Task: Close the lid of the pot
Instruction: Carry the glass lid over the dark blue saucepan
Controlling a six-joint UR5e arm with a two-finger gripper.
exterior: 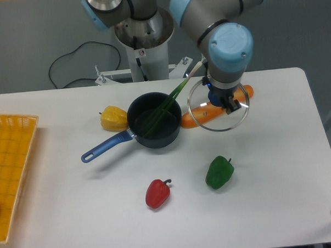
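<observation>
The pot (154, 128) mouth is crossed by a green onion (170, 103) sticking past its rim. An orange carrot (197, 115) lies beside it, under the lid (218, 111) carried by the end effector (226, 101).
</observation>
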